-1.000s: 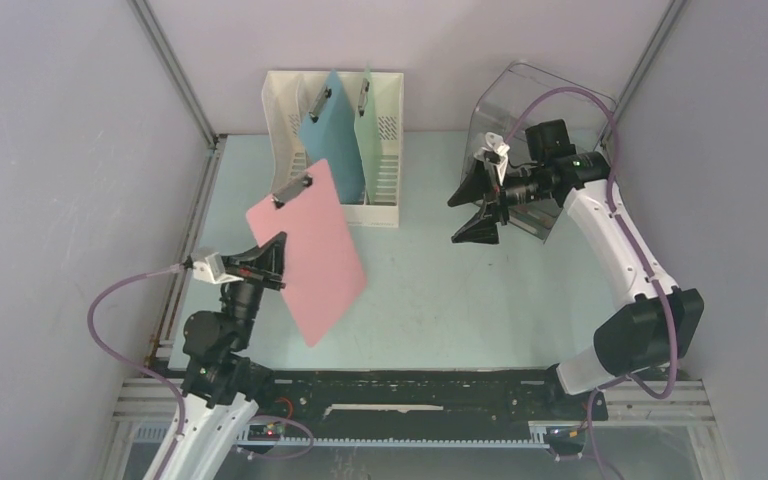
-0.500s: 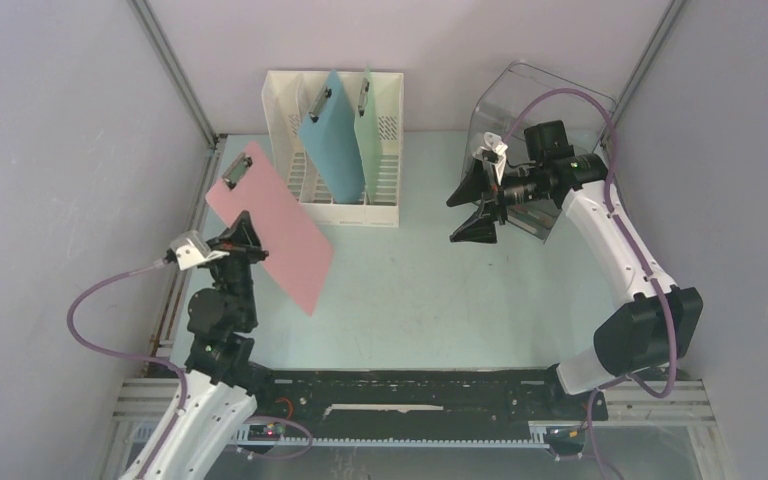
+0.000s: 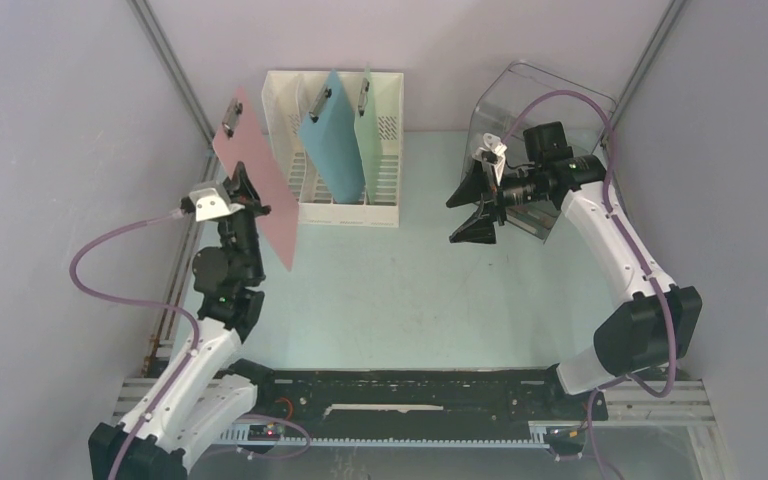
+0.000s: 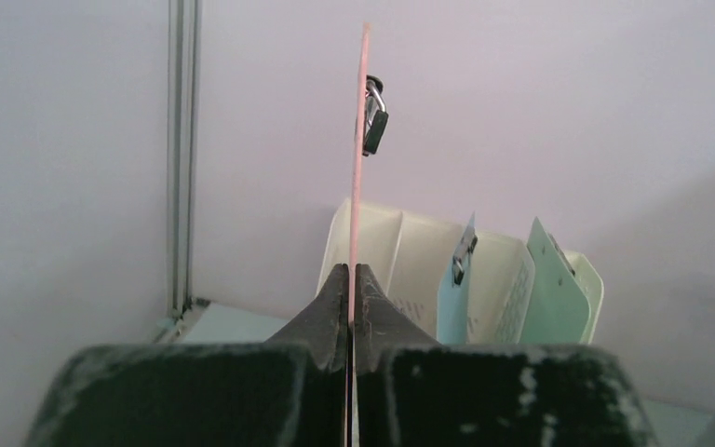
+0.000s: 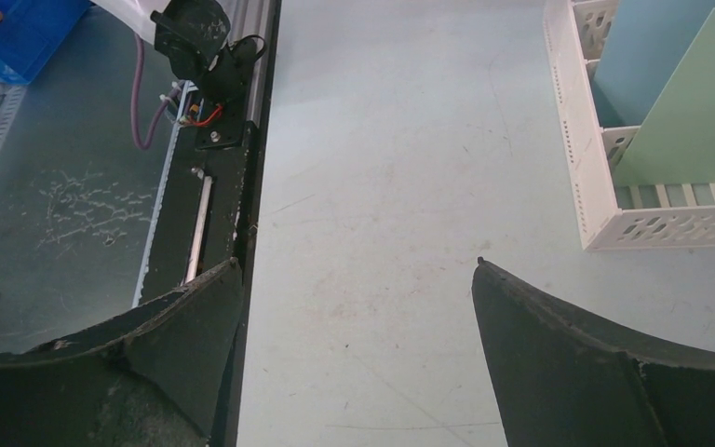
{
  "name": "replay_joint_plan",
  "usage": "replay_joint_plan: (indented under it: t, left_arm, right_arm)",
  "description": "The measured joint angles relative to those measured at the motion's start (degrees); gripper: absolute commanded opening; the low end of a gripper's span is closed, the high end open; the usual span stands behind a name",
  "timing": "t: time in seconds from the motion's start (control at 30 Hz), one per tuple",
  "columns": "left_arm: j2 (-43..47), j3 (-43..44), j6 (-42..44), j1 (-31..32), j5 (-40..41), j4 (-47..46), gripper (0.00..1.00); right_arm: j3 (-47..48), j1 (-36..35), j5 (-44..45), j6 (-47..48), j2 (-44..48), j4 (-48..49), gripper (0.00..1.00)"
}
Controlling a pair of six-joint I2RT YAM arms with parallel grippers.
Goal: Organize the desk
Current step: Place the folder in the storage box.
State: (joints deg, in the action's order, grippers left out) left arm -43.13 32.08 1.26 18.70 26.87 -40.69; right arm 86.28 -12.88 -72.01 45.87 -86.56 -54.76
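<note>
Desk [image 3: 430, 300], pale green, flat under both arms. At its 10 o'clock, left gripper [image 3: 247, 197] pinched tight on a pink clipboard [image 3: 260, 175] (upright, clip end up, clear of the surface). At 12 o'clock, white rack [image 3: 350, 213] with blue clipboard [image 3: 332, 140] and green clipboard [image 3: 375, 150] standing inside. At 2 o'clock, right gripper [image 3: 451, 222] spread wide, gripping nothing.
</note>
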Motion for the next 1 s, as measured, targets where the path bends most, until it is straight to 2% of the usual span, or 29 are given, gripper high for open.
replay_joint_plan:
  t: [0.33, 1.0]
  left_arm:
    - [-12.55, 9.09, 0.90, -7.48, -7.89, -8.79, 0.00]
    - [-36.02, 14.47, 0.24, -15.17, -18.47, -30.18, 0.00]
  right_arm:
    - [-0.37, 0.00, -0.02, -0.02, 0.31, 0.59, 1.00]
    - [-0.63, 0.04, -0.07, 0.02, 0.98, 0.87, 1.00]
